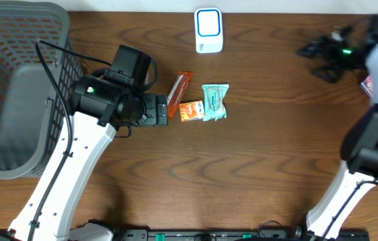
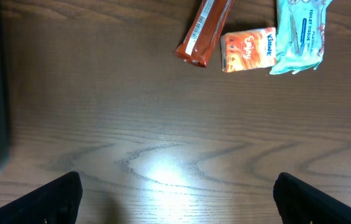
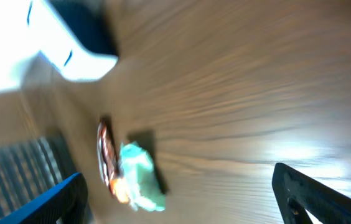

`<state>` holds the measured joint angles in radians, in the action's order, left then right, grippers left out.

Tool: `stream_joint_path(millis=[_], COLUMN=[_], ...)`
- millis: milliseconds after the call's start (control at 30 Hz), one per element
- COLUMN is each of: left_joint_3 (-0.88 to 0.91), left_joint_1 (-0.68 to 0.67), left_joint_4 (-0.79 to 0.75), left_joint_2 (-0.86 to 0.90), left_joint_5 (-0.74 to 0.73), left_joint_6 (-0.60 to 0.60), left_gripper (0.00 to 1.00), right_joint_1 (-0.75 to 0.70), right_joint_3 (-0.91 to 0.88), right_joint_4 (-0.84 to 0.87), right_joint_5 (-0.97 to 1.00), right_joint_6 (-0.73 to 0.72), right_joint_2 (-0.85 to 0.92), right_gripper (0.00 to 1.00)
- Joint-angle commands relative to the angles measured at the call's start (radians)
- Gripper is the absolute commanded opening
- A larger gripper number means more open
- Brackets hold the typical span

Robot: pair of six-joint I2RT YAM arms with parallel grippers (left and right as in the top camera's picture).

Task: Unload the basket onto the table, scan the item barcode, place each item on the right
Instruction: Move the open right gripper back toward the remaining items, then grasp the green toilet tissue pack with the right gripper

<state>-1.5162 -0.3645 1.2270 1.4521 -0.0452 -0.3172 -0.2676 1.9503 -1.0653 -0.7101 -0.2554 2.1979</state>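
Note:
Three items lie mid-table: a red-orange snack bar [image 1: 179, 87] [image 2: 204, 31], an orange tissue pack [image 1: 191, 110] [image 2: 248, 50] and a teal wipes pack [image 1: 214, 102] [image 2: 299, 34]. The white and blue scanner [image 1: 208, 30] stands at the far edge. My left gripper [image 1: 159, 111] [image 2: 175, 190] is open just left of the items, with bare wood between its fingers. My right gripper [image 1: 313, 59] [image 3: 178, 186] is open at the far right, away from the items and holding nothing. Its blurred view shows the teal pack [image 3: 141, 177] and the scanner [image 3: 57, 43] in the distance.
A grey mesh basket [image 1: 15, 40] fills the left end of the table. A small pink thing [image 1: 366, 84] shows at the right edge, partly hidden by the right arm. Bare wood lies between the items and the right arm.

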Motion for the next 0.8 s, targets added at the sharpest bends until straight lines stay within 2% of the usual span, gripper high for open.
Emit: stream_joint_path(millis=[0, 333, 567, 767], left_joint_3=[-0.006, -0.006, -0.006, -0.006], left_joint_1=[0.000, 0.000, 0.000, 0.000], left_joint_4=[0.003, 0.003, 0.003, 0.003], left_joint_2=[0.001, 0.001, 0.001, 0.001], left_joint_5=[0.016, 0.016, 0.016, 0.016], left_joint_6=[-0.001, -0.001, -0.001, -0.001], left_gripper=[0.98, 0.98, 0.98, 0.98], right_joint_1=[0.095, 0.343, 0.474, 0.526], right_joint_3=[0.011, 0.011, 0.002, -0.044], right_joint_4=[-0.015, -0.084, -0.075, -0.037], right_joint_5=[0.049, 0.414, 0.451, 0.444], right_joint_6=[0.032, 0.032, 0.032, -0.012], right_joint_2=[-0.040, -0.040, -0.039, -0.038], right_gripper=[0.92, 0.99, 0.99, 0.99])
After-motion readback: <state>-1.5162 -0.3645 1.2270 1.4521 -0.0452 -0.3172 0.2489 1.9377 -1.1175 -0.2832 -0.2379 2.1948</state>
